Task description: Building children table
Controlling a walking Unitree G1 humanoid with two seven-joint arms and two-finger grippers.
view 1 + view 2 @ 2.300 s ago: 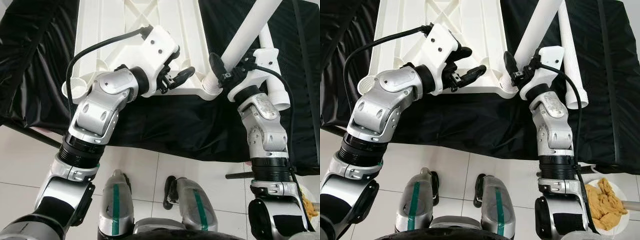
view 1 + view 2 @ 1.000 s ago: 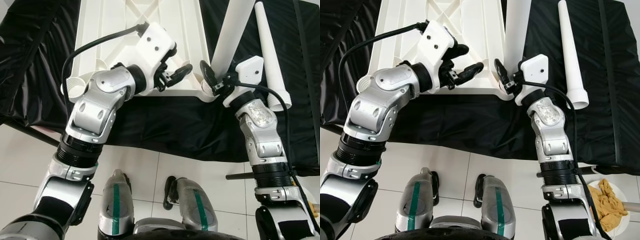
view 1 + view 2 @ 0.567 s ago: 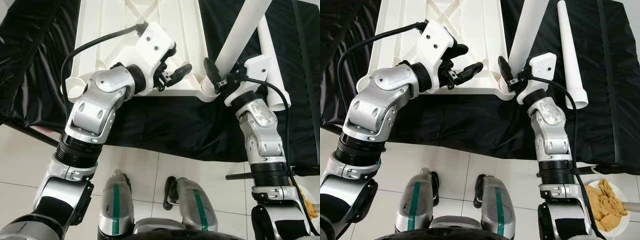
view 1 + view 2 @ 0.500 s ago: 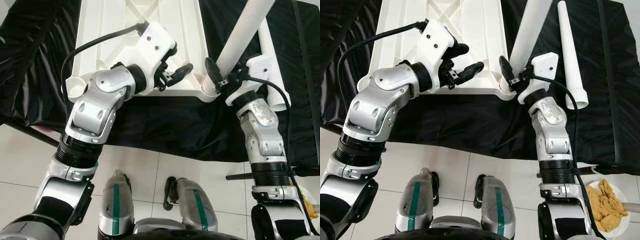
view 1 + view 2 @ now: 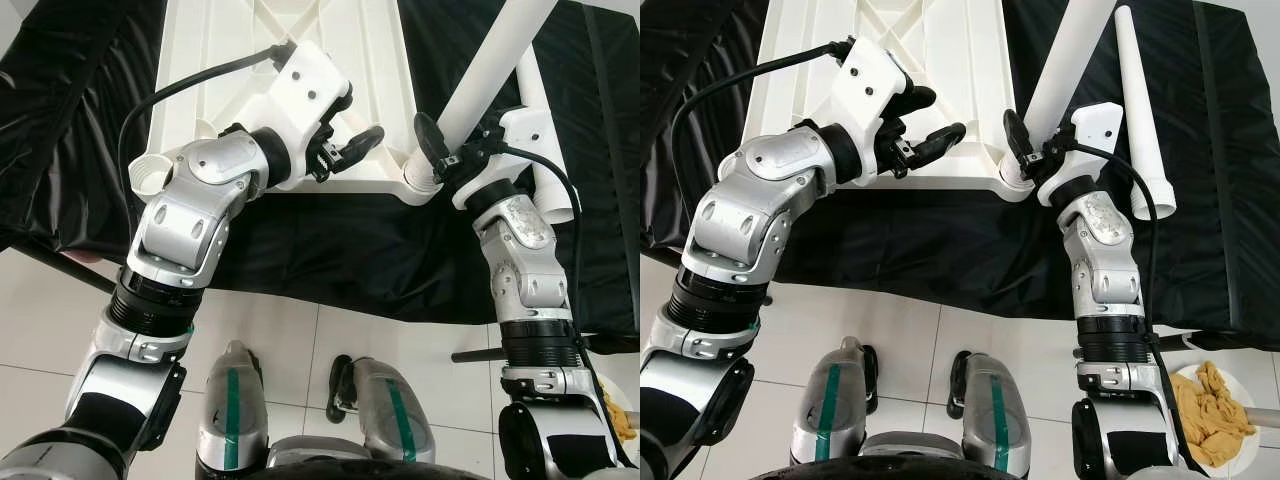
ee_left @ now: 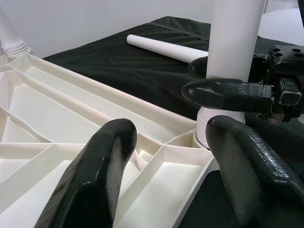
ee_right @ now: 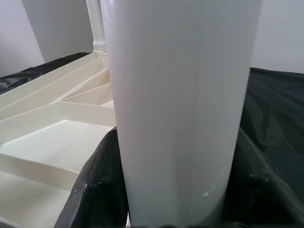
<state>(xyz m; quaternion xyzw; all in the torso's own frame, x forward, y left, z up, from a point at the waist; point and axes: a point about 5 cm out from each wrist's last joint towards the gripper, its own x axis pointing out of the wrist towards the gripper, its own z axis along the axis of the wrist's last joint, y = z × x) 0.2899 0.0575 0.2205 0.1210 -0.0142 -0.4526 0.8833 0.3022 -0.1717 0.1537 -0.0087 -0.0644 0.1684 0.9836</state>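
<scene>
Clamping my right end effector [image 5: 1025, 138] on the white table leg [image 5: 1065, 55], I see its lower end seated at the near corner socket of the upturned white tabletop [image 5: 940, 50]. My left end effector [image 5: 352, 145] hovers over the tabletop's near edge, fingers apart. A spare leg [image 5: 1140, 110] lies on the black sheet [image 5: 940, 240].
</scene>
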